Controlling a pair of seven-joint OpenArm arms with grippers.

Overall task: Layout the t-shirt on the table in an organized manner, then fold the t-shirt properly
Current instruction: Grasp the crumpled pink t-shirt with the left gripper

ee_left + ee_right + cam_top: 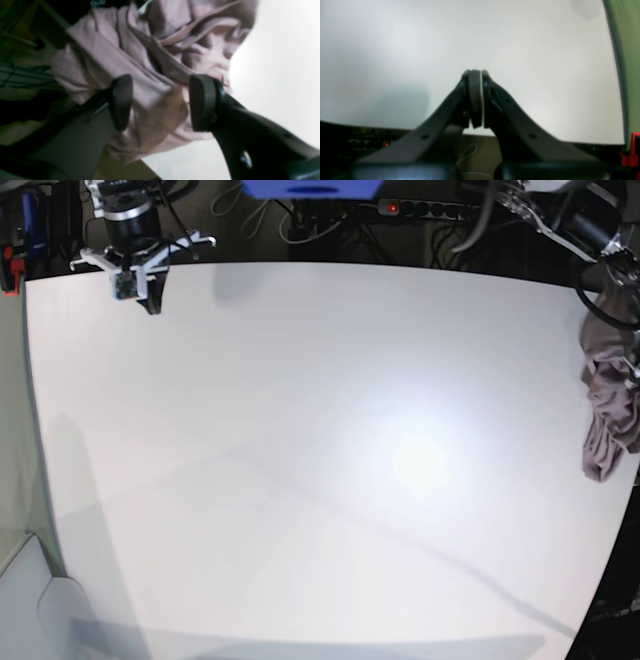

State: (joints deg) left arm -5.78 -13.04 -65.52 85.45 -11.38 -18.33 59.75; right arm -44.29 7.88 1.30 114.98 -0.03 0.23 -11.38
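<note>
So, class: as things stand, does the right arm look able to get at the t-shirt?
Probably not without a long reach: the right gripper sits shut at the table's opposite far corner, while the t-shirt lies bunched at the other edge by the left gripper.

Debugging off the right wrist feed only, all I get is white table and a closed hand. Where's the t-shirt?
Observer: The t-shirt is bunched at the table edge on the base view's right, by the left arm.
Operator: Is the left hand on it?
Observer: The left hand is open, its fingers either side of a fold of cloth, not clamped.
Operator: Is the shirt fully on the table?
Observer: No. In the left wrist view part of it hangs past the table edge.
Operator: And where's my right hand relative to that?
Observer: The right hand sits at the far corner on the base view's left, across the table from the shirt.
</note>
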